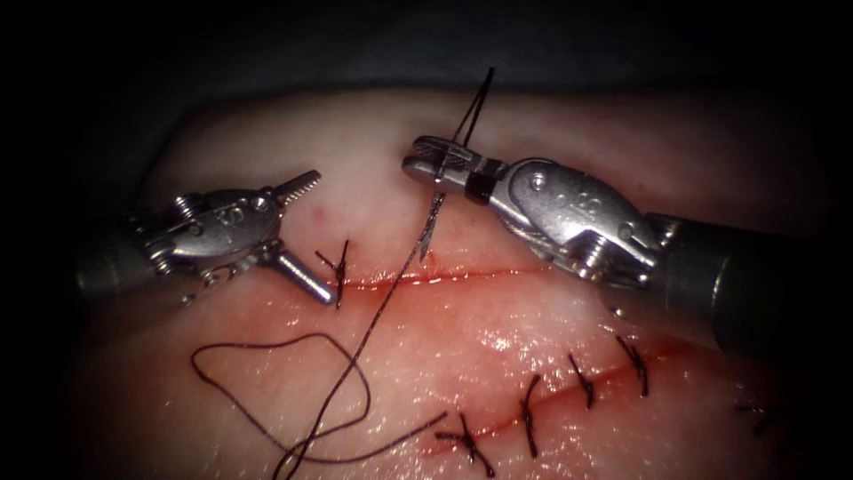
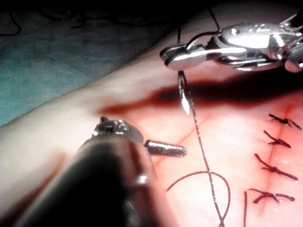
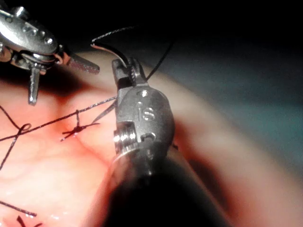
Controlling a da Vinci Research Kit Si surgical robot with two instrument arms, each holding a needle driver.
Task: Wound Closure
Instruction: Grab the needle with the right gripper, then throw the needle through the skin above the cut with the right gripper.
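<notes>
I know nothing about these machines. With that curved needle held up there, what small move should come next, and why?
Probably lower the right arm's silver tool so the curved steel needle meets the pale pork tissue by the open red cut. Its jaws are shut on the needle, whose tip hangs free just above the cut. The left arm's silver tool is open and empty, and dark thread trails loose.

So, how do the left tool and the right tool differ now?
The left tool has its jaws open and holds nothing; the right tool is shut on the needle, whose tip hangs above the cut, not in the tissue. Both are needle drivers.
</notes>
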